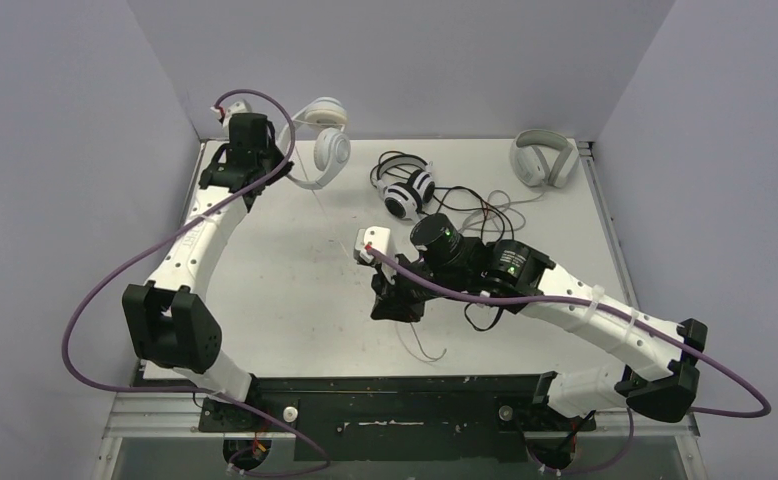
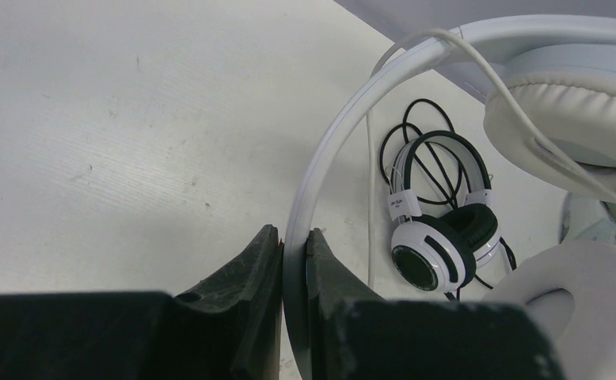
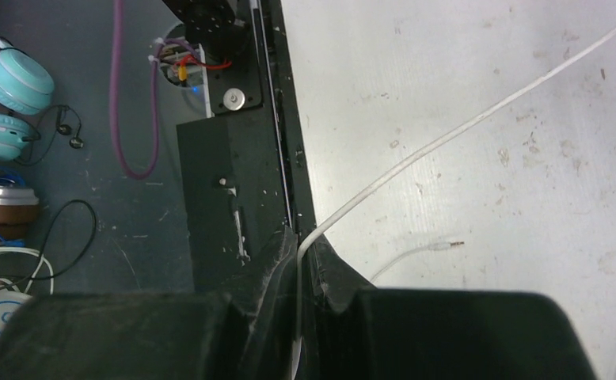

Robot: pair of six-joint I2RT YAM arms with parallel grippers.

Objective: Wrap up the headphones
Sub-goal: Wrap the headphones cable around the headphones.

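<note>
Two pairs of headphones are on the white bench (image 1: 295, 290), and a third is held up above it. One small all-white pair (image 1: 323, 140) with a thin band is at the far left. One black-and-white headset (image 1: 408, 190) with a tangled black cord lies in the far middle. One light grey padded pair (image 1: 543, 158) rests in the far right corner. There are two black claws. The left claw (image 2: 293, 237) is pinching the thin band of the small all-white pair. The right claw (image 3: 301, 247) is near the middle of the bench, pinching one thin white cable (image 3: 447, 138) that runs away across the bench. The cable's small metal plug (image 3: 447, 246) hangs from that claw.
</note>
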